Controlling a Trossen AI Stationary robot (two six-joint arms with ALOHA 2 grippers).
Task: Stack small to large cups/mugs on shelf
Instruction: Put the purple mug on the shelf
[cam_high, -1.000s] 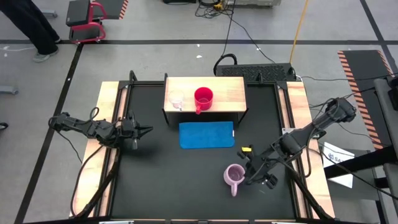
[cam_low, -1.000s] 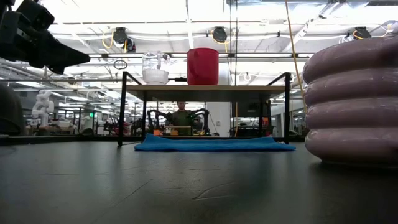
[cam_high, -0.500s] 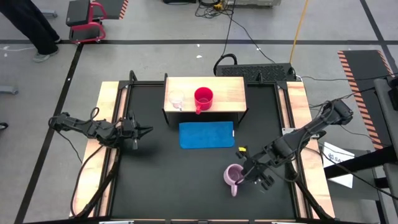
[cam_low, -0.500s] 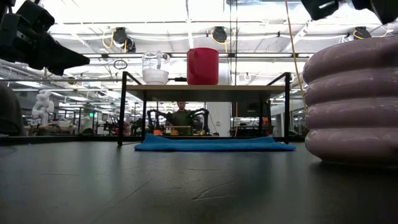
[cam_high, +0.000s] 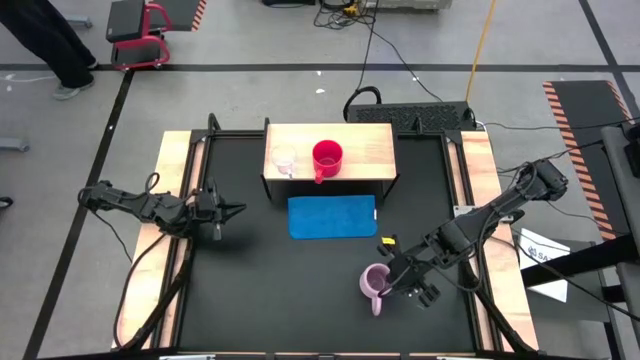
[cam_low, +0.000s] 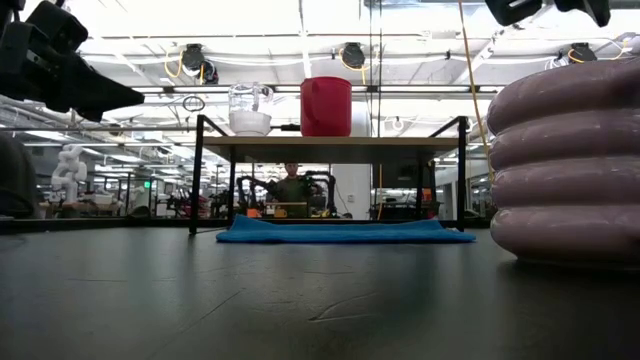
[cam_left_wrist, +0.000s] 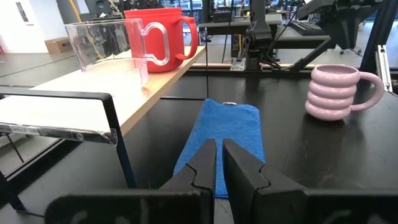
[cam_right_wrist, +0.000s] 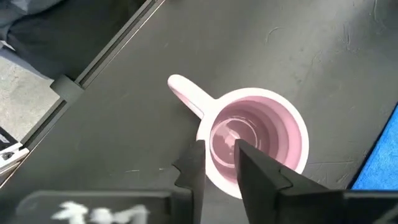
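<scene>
The ribbed lilac mug (cam_high: 376, 282) (cam_right_wrist: 258, 143) stands upright on the black table at the near right, its handle (cam_right_wrist: 186, 93) toward the near edge. My right gripper (cam_right_wrist: 219, 152) (cam_high: 392, 279) hovers open just above the mug's rim by the handle, slanting down and touching nothing. On the wooden shelf (cam_high: 370, 145) at the far middle, a red mug (cam_high: 327, 156) stands next to a small clear glass cup (cam_high: 284, 160). A blue mat (cam_high: 332, 216) lies in front of the shelf. At the table's left, my left gripper (cam_high: 238, 210) (cam_left_wrist: 219, 149) is shut, level and holds nothing.
Wooden rails run along the table's left (cam_high: 170, 200) and right (cam_high: 480, 170) sides. A small yellow tag (cam_high: 395, 240) is stuck on the right arm's gripper. Bare black table (cam_high: 280, 290) stretches between the mat and the near edge. A person's legs (cam_high: 55, 50) show on the floor at the far left.
My right gripper has come a little toward the table's left and down, from beside the lilac mug to over its rim, and now shows at the top of the low view. The mug has stayed put.
</scene>
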